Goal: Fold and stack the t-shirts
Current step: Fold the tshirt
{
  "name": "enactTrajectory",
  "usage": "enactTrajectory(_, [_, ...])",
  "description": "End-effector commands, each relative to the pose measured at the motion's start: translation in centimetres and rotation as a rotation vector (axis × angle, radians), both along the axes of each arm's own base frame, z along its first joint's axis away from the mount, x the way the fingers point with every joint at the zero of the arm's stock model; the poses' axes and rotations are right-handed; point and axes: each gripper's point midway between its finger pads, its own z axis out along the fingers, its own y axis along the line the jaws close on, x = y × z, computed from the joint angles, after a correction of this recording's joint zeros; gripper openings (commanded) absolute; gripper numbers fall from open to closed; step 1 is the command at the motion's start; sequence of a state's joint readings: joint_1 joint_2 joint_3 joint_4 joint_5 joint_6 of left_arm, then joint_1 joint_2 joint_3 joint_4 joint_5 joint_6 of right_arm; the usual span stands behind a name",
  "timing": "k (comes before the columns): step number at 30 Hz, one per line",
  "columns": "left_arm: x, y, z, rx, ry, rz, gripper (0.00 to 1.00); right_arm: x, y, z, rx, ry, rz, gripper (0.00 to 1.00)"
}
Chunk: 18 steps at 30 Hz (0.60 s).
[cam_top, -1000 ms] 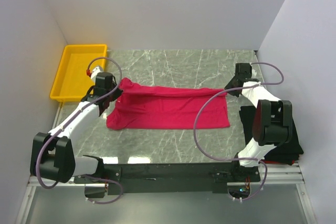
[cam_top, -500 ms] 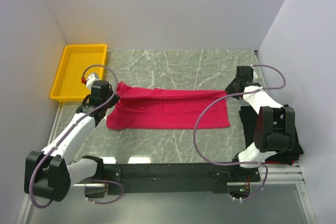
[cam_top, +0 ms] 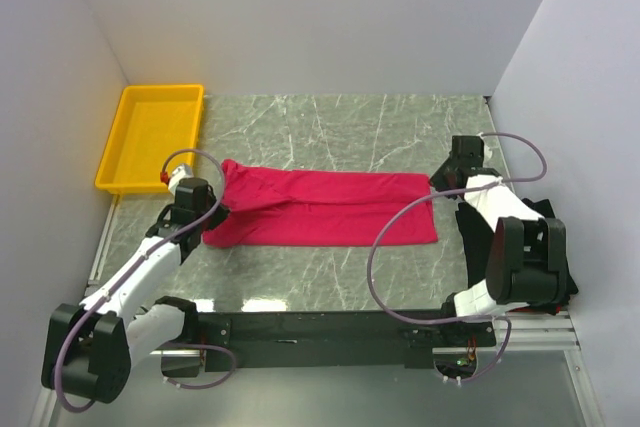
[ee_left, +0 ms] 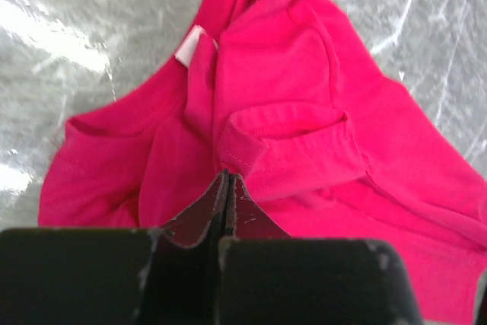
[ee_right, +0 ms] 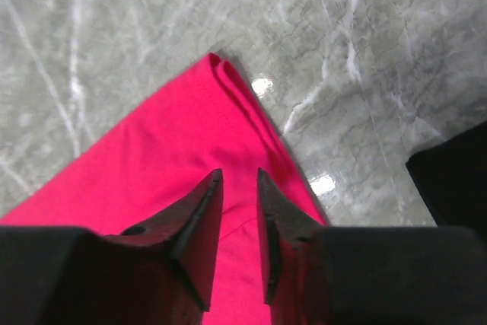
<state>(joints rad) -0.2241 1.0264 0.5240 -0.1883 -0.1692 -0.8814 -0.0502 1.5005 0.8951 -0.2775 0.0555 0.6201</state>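
The crimson-pink t-shirt point(cam_top: 330, 209) lies as a long folded band across the marble table. My left gripper point(cam_top: 217, 211) is at its left end. In the left wrist view its jaws point(ee_left: 226, 176) are pressed together, with the hem of a folded sleeve point(ee_left: 289, 142) pinched at the tips. My right gripper point(cam_top: 441, 183) hovers over the shirt's right end. In the right wrist view it point(ee_right: 238, 175) stands open, with flat pink cloth point(ee_right: 167, 150) below the gap and nothing held. The black t-shirt point(cam_top: 466, 225) lies at the right, mostly under the right arm.
A yellow tray point(cam_top: 160, 90) sits at the back left corner. White walls enclose the table on three sides. Bare marble point(cam_top: 340, 127) stretches behind the pink shirt. The arms' black base rail point(cam_top: 320, 327) runs along the near edge.
Both grippers have come toward the near side. The right gripper has opened and let go of the cloth.
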Motion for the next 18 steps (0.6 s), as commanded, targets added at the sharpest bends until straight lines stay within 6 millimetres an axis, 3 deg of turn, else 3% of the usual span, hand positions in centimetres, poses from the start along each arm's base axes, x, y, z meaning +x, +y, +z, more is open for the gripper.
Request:
enactTrajectory(1, [0.3, -1.2, 1.6, -0.057, -0.086, -0.043, 0.02, 0.2, -0.5, 2.8, -0.017, -0.084, -0.011, 0.33])
enactTrajectory(4, [0.1, -1.2, 1.8, -0.055, -0.097, -0.052, 0.02, 0.1, -0.3, 4.3, -0.016, -0.124, -0.005, 0.36])
enactTrajectory(8, [-0.1, -1.3, 1.5, -0.060, -0.089, -0.057, 0.01, 0.3, 0.9, 4.9, -0.007, -0.143, 0.031, 0.36])
enactTrajectory(18, [-1.0, -1.6, 0.0, -0.072, -0.061, -0.076, 0.01, 1.7, 6.6, 2.7, 0.009, -0.085, 0.131, 0.34])
